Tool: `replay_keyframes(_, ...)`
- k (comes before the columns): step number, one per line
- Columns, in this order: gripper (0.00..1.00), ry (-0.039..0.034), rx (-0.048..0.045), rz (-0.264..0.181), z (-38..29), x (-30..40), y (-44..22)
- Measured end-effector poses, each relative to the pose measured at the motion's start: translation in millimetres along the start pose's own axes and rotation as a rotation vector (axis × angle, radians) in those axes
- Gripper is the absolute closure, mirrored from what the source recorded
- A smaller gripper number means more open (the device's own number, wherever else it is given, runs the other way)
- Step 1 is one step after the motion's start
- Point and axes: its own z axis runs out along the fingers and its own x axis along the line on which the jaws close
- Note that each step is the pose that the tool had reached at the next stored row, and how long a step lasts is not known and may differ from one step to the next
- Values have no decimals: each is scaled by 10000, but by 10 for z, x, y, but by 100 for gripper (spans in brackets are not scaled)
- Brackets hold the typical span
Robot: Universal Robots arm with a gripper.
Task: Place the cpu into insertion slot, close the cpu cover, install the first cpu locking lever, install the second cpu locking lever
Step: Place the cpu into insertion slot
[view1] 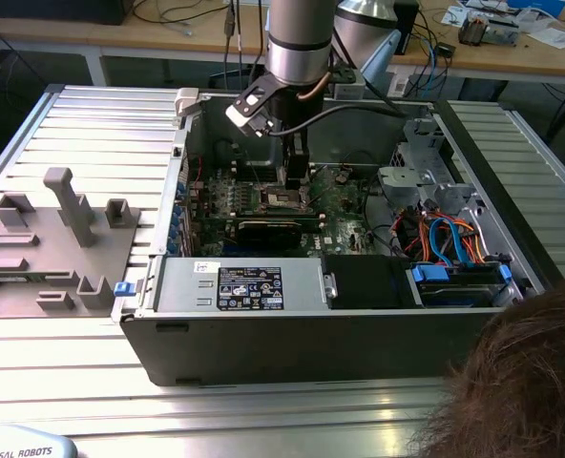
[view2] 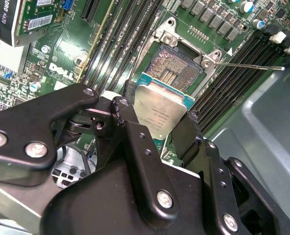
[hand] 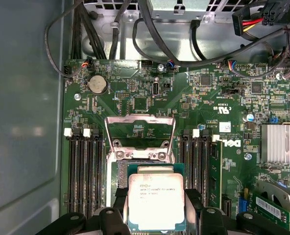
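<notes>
Slatted metal tabletop [view1: 92,124] carries an open computer case [view1: 263,353], and a person's hair [view1: 521,382] in the exterior view's foreground hides the case's near corner. Inside, the arm [view1: 300,38] hangs straight down over the insertion slot [view2: 173,68], wrist vertical. Black fingers [view2: 135,132] of the gripper [view2: 158,110] pinch the cpu [view2: 162,105] by two opposite edges, holding it just above the insertion slot, not seated; the chip hides the slot's side nearest the gripper and leaves bare contacts toward the cpu cover [hand: 140,118], which stands swung open past the slot. Whether the chip sits level is hard to tell. A thin lever [view2: 248,66] juts out from one corner of the slot. Long black memory slots [hand: 84,171] flank the slot closely on both sides, and cables [hand: 150,29] cross beyond the motherboard [hand: 194,98]
</notes>
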Motion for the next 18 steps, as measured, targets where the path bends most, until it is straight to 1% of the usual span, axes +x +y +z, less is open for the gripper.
replay_keyframes(16,46,0,0,0,35,0,-1)
replay_keyframes(18,46,0,0,0,87,0,-4)
